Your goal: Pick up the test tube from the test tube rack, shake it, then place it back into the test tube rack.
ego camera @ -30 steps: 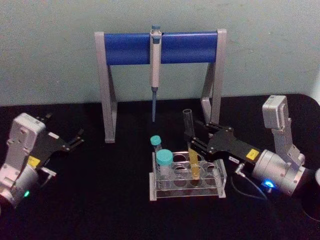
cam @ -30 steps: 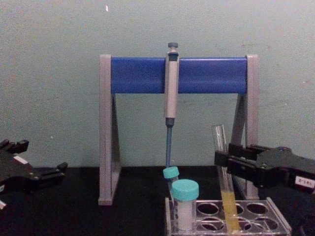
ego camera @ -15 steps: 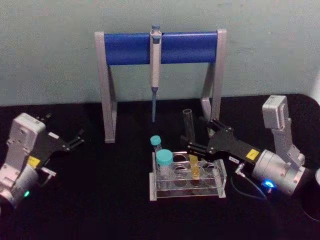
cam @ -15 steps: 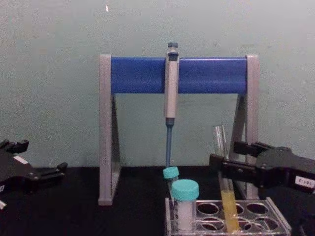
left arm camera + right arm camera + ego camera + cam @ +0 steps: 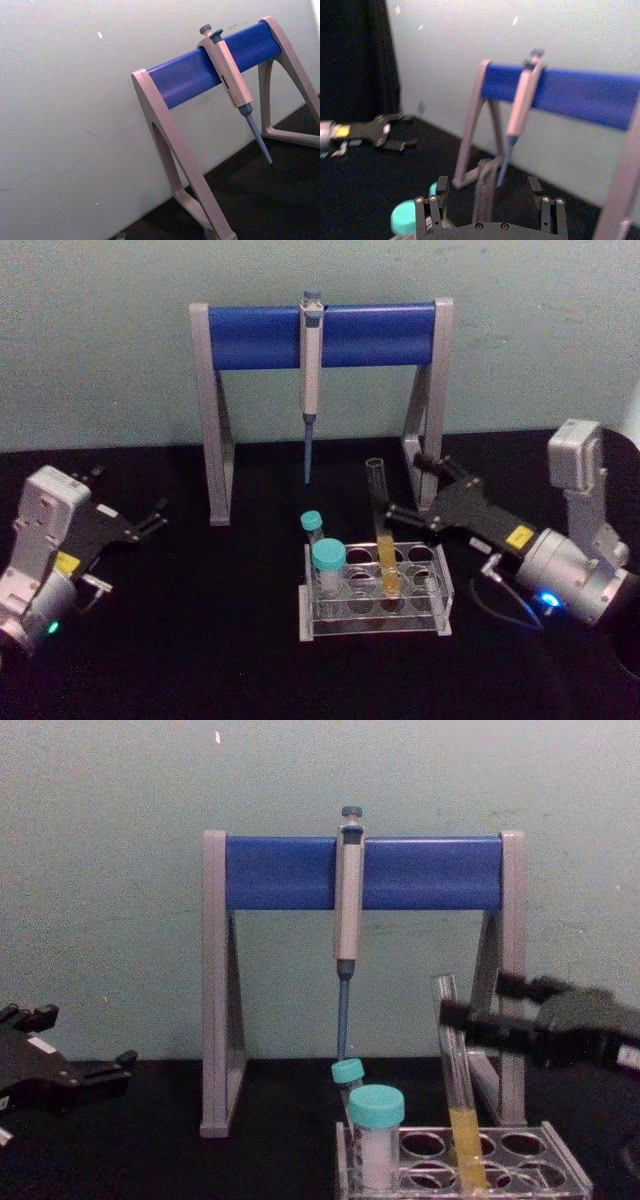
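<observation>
Test tube (image 5: 380,530) stands in the test tube rack (image 5: 375,625), in a hole of the far row, leaning slightly, open top up, yellow-orange liquid in its lower part; in chest view the tube (image 5: 455,1090) rises well above the rack (image 5: 560,1175). Right gripper (image 5: 405,490) is just right of the tube's upper part, jaws spread, one finger on the near side and one farther back, tube's top close by the near fingertip but w/ a small gap in head view; in chest view the gripper (image 5: 470,1005) sits right beside the glass and I can't tell if it touches. Right wrist view looks past both fingers (image 5: 432,212) w/ the tube (image 5: 485,195) upright btwn them, not pinched. Two teal-capped tubes (image 5: 325,560) stand at the rack's left end, left of the test tube, so that side is crowded. Behind the rack, far side, the pipette stand (image 5: 320,335) w/ blue bar carries a hanging pipette (image 5: 310,380), its tip pointing down above and behind the capped tubes; the stand's right leg is just behind the right gripper. Left gripper (image 5: 150,518) is parked far left on the black table (image 5: 200,640), well apart from the rack, jaws spread, holding nothing.
</observation>
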Available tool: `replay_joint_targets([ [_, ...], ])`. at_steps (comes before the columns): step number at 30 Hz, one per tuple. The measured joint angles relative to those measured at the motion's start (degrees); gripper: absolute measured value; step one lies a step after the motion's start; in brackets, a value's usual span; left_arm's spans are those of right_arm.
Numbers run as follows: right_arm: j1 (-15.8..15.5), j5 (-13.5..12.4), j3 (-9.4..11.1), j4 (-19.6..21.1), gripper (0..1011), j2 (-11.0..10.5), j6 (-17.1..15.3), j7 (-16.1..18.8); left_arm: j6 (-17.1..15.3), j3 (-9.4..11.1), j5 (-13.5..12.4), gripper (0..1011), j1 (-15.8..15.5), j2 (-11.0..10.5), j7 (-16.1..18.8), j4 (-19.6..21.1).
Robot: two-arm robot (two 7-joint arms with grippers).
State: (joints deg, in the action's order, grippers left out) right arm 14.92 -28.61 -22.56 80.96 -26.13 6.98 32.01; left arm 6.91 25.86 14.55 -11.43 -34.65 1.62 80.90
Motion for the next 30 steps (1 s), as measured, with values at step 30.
replay_joint_targets([
  [30,-5.8,21.4,7.6,5.1,1000,7.1,-14.2,-32.4,0.0,0.0,0.0,1001,0.0,0.0,0.0,0.0],
])
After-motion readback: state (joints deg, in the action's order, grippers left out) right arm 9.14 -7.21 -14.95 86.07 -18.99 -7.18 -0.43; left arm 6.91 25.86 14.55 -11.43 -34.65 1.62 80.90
